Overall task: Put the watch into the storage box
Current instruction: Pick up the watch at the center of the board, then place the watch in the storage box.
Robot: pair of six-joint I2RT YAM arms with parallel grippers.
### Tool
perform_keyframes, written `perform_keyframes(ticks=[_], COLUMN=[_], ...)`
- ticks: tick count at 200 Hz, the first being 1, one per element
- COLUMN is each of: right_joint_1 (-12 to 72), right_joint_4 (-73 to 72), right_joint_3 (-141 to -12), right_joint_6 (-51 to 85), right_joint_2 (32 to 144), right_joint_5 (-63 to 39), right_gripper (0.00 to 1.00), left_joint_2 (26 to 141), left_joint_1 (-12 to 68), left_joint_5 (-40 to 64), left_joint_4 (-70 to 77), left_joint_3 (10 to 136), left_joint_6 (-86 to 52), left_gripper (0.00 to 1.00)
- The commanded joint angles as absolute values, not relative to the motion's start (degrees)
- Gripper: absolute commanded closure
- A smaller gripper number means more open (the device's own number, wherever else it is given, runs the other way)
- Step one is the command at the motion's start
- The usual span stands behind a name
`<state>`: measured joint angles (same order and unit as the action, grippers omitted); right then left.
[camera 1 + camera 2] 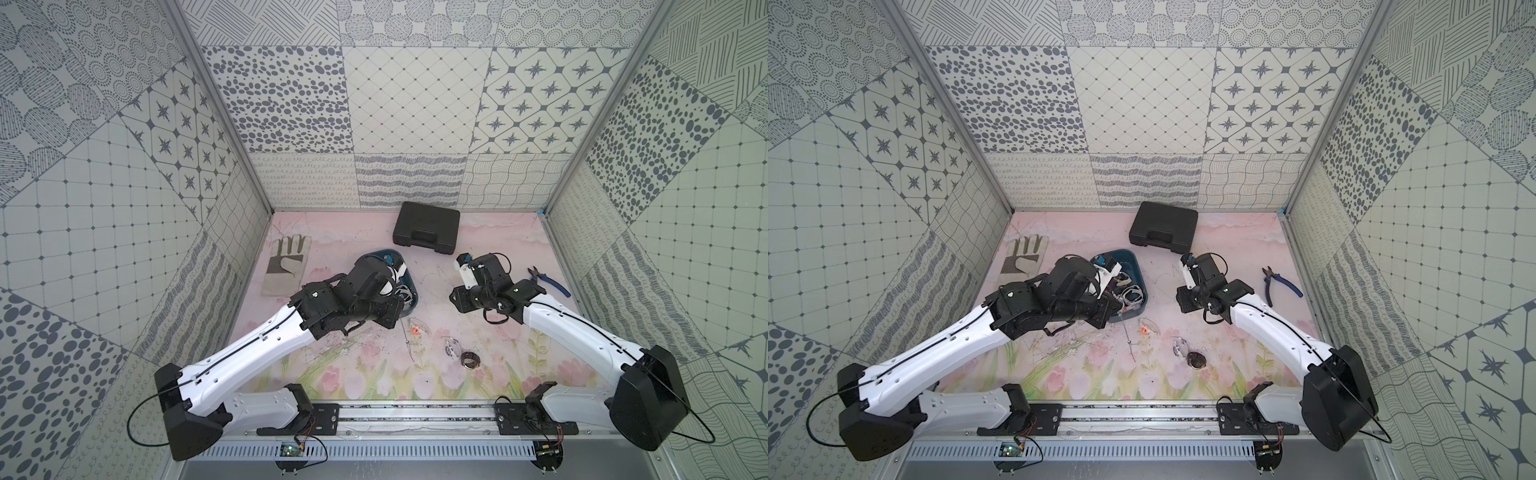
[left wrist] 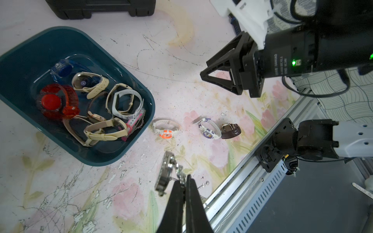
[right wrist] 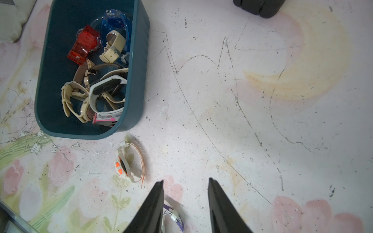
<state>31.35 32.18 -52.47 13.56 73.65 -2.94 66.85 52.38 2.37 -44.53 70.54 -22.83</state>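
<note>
1. The counter, pink and flowered, carries everything. A black case sits at the back, a work glove lies on the left, and pliers lie far right. None of these belongs to the job.
2. The storage box is the open teal tub left of the middle. It already holds a heap of watches: red, blue, cream and white.
3. The right pincer hovers over bare counter with its jaws apart and nothing between them. It is well clear of the box.
4. The left pincer is clamped tight on the metal bracelet of a silver watch.
5. That watch dangles from the grip, face on edge and clear of the counter. It is just outside the box corner nearest the rail, not yet over the opening.
6. By my reading the step in hand is the carry. The watch is picked up and lifted, but it is not yet delivered.
7. The next move calls for swinging the left pincer across the near wall until the watch hangs over the inside. The loose bracelet tail must stay high enough to clear the rim. Then the jaws part. The free corner beside the heap looks like the easiest spot to drop it.
8. Three watches lie loose on the counter beyond the box:
   - an orange-and-white watch just beside the wall
   - a purple-and-white watch further along
   - a brown-strapped watch touching or nearly touching the purple-and-white one
</note>
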Motion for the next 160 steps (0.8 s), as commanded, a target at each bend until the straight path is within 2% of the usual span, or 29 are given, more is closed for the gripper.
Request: perform_keyframes(ticks=[1,78,160], right_joint_1=[30.98,30.94,30.83], right_joint_4=[29.75,29.01,28.48], right_joint_3=[-51.77,-51.85,-51.33], right_joint_6=[13.85,13.36,12.75], right_joint_2=[72.66,73.81,75.53], right_joint_5=[-2.88,-3.45,-3.72], right_gripper=[0.59,0.59,0.59], left_joint_2=[67.06,70.93,74.94], left_joint_1=[50.42,44.68,39.82], left_joint_5=[0.41,1.67,4.32], left_joint_4=[-48.9,-48.13,-42.47], left_joint_3=[74.25,77.43,73.22], left_joint_6=[-18.87,-15.61,-14.16], left_gripper=[1.0,1.0,1.0])
